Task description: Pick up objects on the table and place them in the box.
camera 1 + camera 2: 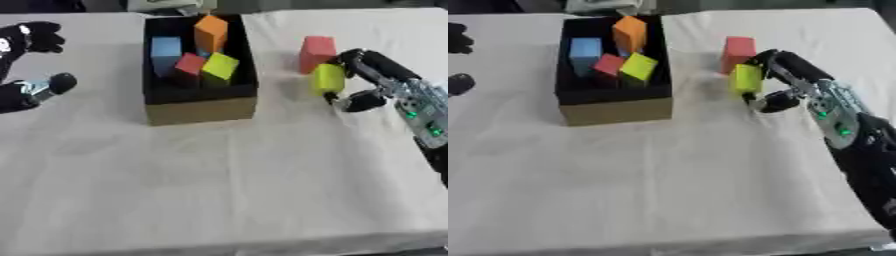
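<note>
Yellow block [328, 78] pinched in right hand [372, 82], just right of the box [199, 107], near a red block [317, 52]. Left hand [31, 42] idle at left edge, fingers relaxed.

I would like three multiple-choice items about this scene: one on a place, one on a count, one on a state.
1. Where is the red block outside the box?
A. right of the box
B. left of the box
C. in front of the box

2. How many blocks lie in the box?
A. two
B. five
C. six

3. What does the right robot hand hold?
A. nothing
B. a blue block
C. a yellow-green block

Answers:
1 A: the red block stands right of the box.
2 B: two blue, orange, red, yellow-green.
3 C: the right robot hand pinches the yellow-green block.
</note>
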`<state>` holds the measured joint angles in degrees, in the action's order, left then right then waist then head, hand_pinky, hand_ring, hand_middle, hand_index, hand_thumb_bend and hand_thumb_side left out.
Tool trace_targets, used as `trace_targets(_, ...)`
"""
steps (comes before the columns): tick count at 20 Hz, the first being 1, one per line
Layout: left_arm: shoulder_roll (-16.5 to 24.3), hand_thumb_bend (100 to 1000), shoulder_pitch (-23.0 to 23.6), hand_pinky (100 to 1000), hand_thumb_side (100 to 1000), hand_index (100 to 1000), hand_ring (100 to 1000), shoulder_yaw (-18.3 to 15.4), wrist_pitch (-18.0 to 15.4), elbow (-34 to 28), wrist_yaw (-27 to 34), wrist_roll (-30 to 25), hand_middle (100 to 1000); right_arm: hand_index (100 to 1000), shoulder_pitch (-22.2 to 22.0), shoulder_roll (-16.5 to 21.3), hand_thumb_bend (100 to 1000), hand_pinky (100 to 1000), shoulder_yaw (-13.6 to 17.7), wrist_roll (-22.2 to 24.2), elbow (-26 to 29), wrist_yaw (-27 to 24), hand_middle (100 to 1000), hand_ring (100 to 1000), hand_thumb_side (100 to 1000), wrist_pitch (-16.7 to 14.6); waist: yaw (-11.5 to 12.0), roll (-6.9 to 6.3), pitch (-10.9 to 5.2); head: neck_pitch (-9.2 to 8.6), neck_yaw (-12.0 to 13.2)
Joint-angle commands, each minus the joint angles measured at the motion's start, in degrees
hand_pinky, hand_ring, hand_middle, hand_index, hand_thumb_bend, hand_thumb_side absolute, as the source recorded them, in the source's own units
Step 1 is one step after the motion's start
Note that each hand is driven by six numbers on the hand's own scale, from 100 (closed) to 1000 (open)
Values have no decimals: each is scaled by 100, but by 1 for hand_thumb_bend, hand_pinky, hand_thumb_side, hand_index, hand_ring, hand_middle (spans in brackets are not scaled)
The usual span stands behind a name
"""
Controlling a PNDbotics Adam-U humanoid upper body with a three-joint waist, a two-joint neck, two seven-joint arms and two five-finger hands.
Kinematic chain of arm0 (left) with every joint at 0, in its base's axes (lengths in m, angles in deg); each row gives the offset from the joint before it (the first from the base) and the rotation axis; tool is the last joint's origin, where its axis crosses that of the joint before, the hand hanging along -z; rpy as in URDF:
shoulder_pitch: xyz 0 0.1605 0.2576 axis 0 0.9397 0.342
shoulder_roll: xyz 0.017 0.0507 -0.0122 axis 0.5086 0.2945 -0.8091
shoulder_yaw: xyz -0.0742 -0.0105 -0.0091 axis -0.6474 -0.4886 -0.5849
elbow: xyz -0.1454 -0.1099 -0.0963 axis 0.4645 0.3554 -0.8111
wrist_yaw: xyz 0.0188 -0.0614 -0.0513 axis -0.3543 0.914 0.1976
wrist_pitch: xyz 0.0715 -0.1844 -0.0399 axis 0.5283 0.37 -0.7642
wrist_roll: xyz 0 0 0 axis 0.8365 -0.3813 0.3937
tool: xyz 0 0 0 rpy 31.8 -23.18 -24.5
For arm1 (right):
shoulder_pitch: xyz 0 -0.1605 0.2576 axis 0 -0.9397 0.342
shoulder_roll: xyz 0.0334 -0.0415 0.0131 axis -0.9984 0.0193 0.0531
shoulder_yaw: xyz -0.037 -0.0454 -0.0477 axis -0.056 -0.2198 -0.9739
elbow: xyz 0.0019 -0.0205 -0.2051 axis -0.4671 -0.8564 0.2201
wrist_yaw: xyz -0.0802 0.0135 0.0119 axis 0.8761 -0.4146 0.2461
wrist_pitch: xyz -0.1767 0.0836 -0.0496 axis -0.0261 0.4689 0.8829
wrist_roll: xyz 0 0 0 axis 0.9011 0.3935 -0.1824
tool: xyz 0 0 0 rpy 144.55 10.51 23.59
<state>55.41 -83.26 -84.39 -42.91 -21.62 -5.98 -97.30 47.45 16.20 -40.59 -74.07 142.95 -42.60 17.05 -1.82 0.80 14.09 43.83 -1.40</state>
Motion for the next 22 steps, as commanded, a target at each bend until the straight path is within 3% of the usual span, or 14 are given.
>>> trace_targets(1,93,803,-46,816,696,859,718,-98,-7,-74,17,25,685,594,318,55,135,594,-7,21,512,-289,419,587,100,52,41,72,-204,28,-48)
trace_targets(7,23,796,15,816,698,858,716,-109,0,-56,29,27,684,602,941,-354,125,600,-171,298,798,-323,428,590,100,107,233,66,-248,28,-209)
trace_targets(17,-70,795,75,832,688,856,717,-325,35,-119,80,264,685,629,1469,-1264,122,612,-136,381,-307,530,452,601,112,-74,626,36,-302,28,-535)
trace_targets(21,-124,793,26,833,688,855,718,-324,46,-132,90,297,685,698,1522,-1564,134,623,-181,410,-579,960,494,618,131,-255,713,22,-300,28,-594)
trace_targets(22,-135,792,15,833,689,855,717,-318,46,-135,90,295,685,752,1529,-1621,143,631,-186,411,-629,1078,525,630,142,-288,725,21,-299,28,-608)
